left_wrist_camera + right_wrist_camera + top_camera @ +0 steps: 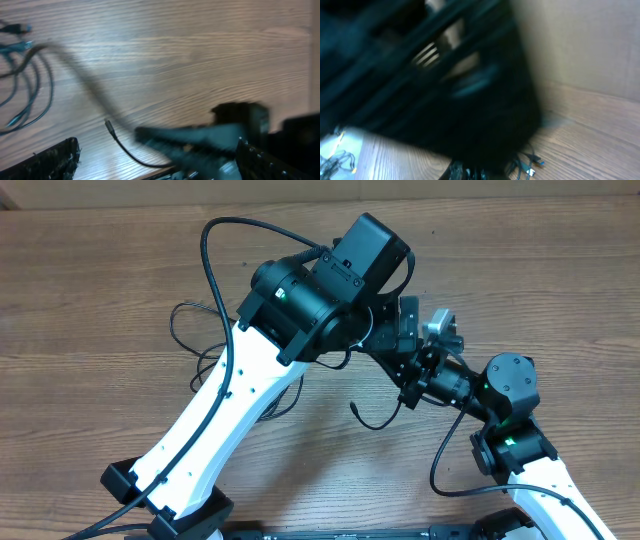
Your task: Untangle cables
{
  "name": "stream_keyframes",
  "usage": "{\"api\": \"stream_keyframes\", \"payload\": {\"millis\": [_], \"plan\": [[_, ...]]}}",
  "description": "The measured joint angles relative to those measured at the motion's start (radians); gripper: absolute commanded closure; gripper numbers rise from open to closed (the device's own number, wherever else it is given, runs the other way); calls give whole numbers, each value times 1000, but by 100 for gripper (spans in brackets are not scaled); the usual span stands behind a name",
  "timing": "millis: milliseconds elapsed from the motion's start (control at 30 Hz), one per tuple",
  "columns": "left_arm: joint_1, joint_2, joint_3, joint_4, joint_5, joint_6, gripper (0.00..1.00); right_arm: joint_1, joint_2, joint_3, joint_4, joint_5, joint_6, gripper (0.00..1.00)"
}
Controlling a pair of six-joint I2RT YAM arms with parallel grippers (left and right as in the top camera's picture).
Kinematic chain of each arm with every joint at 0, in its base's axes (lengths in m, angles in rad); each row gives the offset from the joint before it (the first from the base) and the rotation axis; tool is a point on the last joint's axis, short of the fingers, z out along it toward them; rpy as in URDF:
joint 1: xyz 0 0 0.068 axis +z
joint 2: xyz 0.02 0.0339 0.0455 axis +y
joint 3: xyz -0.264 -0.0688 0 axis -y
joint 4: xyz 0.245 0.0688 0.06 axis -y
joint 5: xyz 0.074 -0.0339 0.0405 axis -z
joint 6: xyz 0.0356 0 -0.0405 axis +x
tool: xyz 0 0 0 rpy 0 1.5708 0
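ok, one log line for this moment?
left hand: open | right hand: shut, blurred, hold unclear | loose cable: plug end free in the air, by right hand | cable bundle: apart, untouched

Below the right gripper (406, 394): bare wood-grain table (100, 280). Ahead and up-right of it: plain beige wall (590, 40).

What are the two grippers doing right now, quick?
Left gripper: open.
Right gripper: closed; too blurry to tell if it pinches the cable.
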Motion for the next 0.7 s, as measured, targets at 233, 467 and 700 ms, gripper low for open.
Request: {"api": "stream_keyframes", "payload": {"millis": [233,467,700], "plan": [[0,-14,0,-92,-101,0,0,-140,-27,0,-32,4,117,96],[0,-105,0,-176,-224,3,1,-273,-149,38,-22,4,269,96],[1,-133,3,-177,-260,23,1,-384,-204,328,32,5,373,96]]}}
